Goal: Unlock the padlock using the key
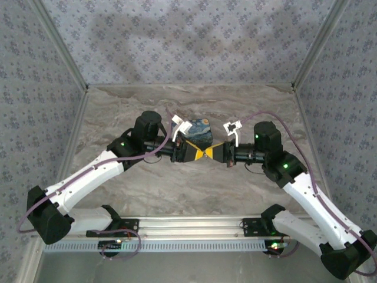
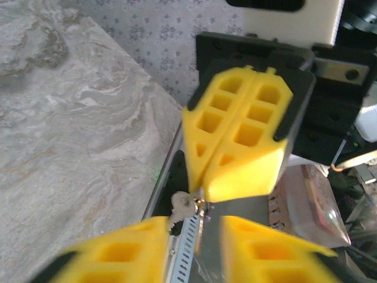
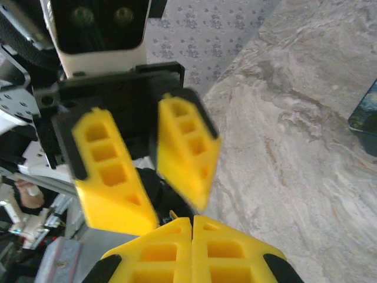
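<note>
My two grippers meet tip to tip above the middle of the table. The right gripper [image 1: 213, 152] is shut, and a small silvery key [image 2: 184, 206] on a ring sticks out from its closed tips [image 2: 203, 197]. The left gripper [image 1: 200, 152] is open; its yellow fingers [image 2: 118, 250] stand apart on either side of the key without touching it. In the right wrist view my own right gripper [image 3: 191, 219] is pressed shut, and the left gripper [image 3: 174, 212] faces it with spread jaws. The padlock is out of view.
A blue-and-yellow painted box [image 1: 197, 132] lies on the marble table [image 1: 118, 106] just behind the grippers; its dark corner [image 3: 366, 118] shows at the right wrist view's edge. Patterned walls enclose three sides. A slotted metal rail [image 1: 177, 243] runs along the near edge.
</note>
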### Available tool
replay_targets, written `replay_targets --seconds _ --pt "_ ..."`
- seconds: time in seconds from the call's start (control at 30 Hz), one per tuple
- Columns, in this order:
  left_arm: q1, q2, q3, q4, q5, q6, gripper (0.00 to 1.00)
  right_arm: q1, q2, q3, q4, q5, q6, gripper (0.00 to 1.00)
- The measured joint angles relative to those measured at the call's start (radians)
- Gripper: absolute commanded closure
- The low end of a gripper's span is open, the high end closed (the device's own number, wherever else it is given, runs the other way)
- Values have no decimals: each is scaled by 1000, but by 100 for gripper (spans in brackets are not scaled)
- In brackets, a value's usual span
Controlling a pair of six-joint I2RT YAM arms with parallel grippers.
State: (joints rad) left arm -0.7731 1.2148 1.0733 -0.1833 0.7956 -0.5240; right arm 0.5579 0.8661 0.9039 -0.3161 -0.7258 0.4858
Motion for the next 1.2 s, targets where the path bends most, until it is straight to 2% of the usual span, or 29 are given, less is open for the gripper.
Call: replay_targets --seconds 0.03,0.13,0.23,0.3,0.53,0.67,0.9,1.03,1.2 --pt "11 0 0 2 -8 -12 56 8 -2 2 -6 20 -13 100" --pt "57 0 -3 30 -35 -67 53 45 -11 7 -27 134 -68 100" --pt "87 -3 -10 62 -67 -134 48 121 -25 13 -51 297 -140 100" --pt "89 -3 -12 73 -82 -182 41 187 -39 13 -55 425 -192 100" --pt "89 3 -16 143 -90 -384 36 440 -105 -31 47 902 -420 100" --pt "86 24 -16 204 -85 -499 31 565 -104 -71 157 1112 -580 100" --pt "41 77 0 241 -65 -602 36 649 -58 -96 301 1318 -762 100" --pt "27 82 11 252 -55 -634 39 660 -41 -101 352 1371 -819 100" --pt "27 81 13 284 -51 -662 50 672 -21 -102 380 1411 -867 100"
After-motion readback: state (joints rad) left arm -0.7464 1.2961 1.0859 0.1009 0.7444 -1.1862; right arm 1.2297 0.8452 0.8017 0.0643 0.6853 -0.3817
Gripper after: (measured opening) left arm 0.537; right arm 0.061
